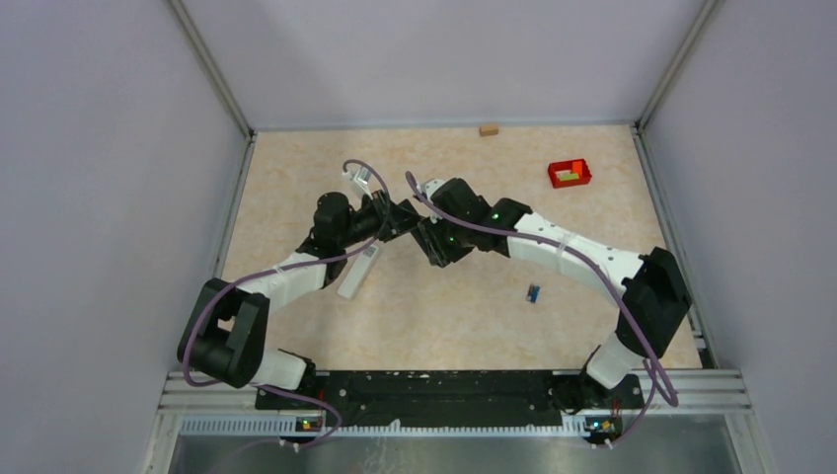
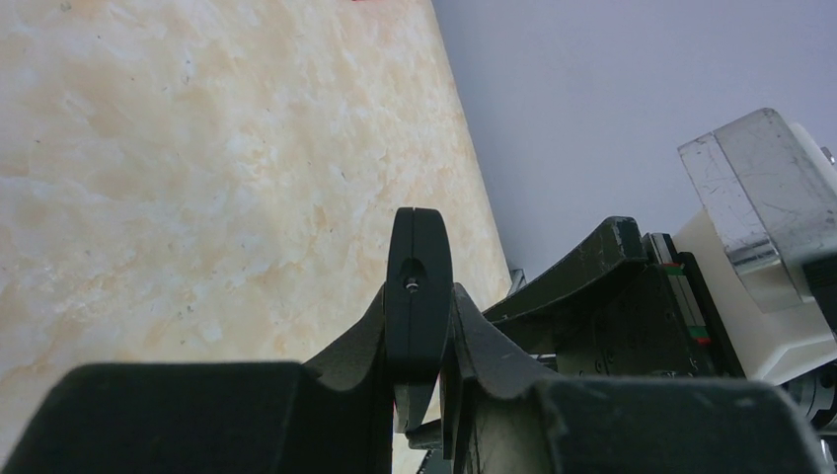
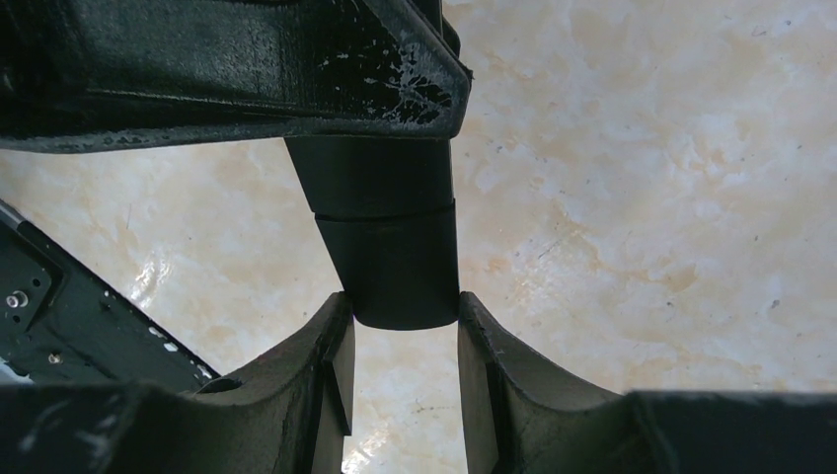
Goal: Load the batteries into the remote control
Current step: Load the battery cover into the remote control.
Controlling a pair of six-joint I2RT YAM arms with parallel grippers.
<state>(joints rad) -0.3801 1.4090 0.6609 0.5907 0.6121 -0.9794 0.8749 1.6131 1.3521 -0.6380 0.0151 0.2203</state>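
Note:
A white remote (image 1: 358, 272) lies flat on the table beside the left arm. Two small batteries, one blue and one dark, lie side by side on the table to the right. My left gripper (image 1: 403, 222) and right gripper (image 1: 426, 237) meet tip to tip above the table's middle. The left gripper (image 2: 424, 296) is shut on a dark rounded piece (image 2: 418, 247). The right gripper (image 3: 402, 301) pinches the end of a dark piece (image 3: 390, 252) that hangs from the left gripper. I cannot tell whether this piece is a battery.
A red box (image 1: 570, 174) with small coloured parts stands at the back right. A small wooden block (image 1: 489, 129) sits at the back wall. A small white cable holder sits behind the left gripper. Walls close in the table on three sides.

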